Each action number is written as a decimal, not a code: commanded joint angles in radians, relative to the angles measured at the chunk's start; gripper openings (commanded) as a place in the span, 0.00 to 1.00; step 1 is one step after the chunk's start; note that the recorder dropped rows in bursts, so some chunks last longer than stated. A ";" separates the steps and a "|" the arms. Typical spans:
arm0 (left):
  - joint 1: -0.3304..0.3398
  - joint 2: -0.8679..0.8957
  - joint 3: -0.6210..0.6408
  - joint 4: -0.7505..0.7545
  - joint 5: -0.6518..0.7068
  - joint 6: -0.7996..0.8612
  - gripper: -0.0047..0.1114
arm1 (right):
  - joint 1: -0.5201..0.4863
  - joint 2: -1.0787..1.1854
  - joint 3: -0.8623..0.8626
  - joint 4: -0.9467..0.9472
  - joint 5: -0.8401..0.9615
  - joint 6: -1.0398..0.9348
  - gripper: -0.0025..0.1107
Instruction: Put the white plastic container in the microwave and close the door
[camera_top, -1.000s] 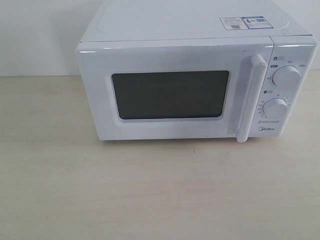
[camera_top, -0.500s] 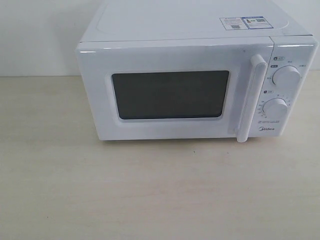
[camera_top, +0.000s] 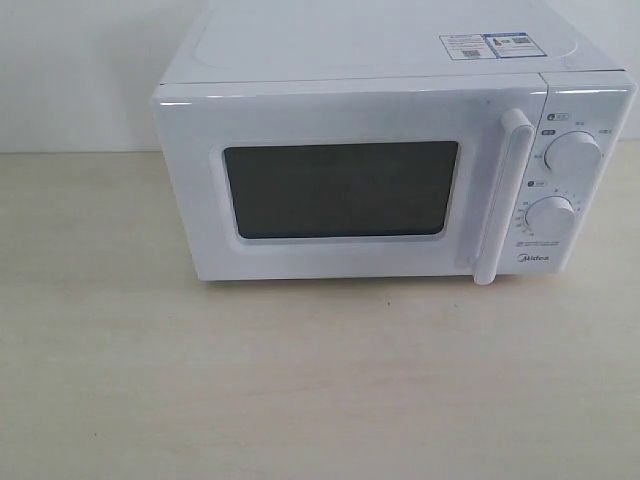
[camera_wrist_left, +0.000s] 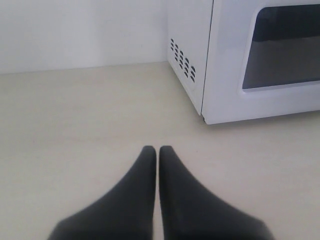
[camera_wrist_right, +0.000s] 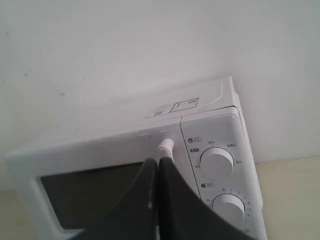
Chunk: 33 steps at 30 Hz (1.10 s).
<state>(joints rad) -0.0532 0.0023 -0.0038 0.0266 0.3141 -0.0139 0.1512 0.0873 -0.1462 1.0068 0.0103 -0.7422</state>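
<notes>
You can't see through the dark window (camera_top: 340, 190) in the door (camera_top: 200, 200). Print on the sticker (camera_top: 485, 45) and round the dials (camera_top: 572, 153) is too small to read. Your right gripper (camera_wrist_right: 157, 162) hides most of the handle (camera_wrist_right: 165, 147).

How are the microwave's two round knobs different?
The top knob has only a few labels around it; the bottom knob has a crowded ring of little tick marks. In the exterior view, the top knob sits slightly further right than the bottom knob. Both are round, white, and beside the door handle on the microwave.
</notes>
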 joint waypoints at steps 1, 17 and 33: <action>0.002 -0.002 0.004 0.001 0.000 0.004 0.07 | -0.002 -0.006 0.005 -0.457 0.136 0.339 0.02; 0.002 -0.002 0.004 0.001 0.000 0.004 0.07 | -0.002 -0.087 0.145 -1.072 0.186 0.890 0.02; 0.002 -0.002 0.004 0.001 0.000 0.004 0.07 | -0.002 -0.087 0.146 -1.072 0.332 0.836 0.02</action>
<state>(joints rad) -0.0532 0.0023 -0.0038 0.0266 0.3141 -0.0139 0.1512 0.0056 -0.0048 -0.0565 0.2813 0.1058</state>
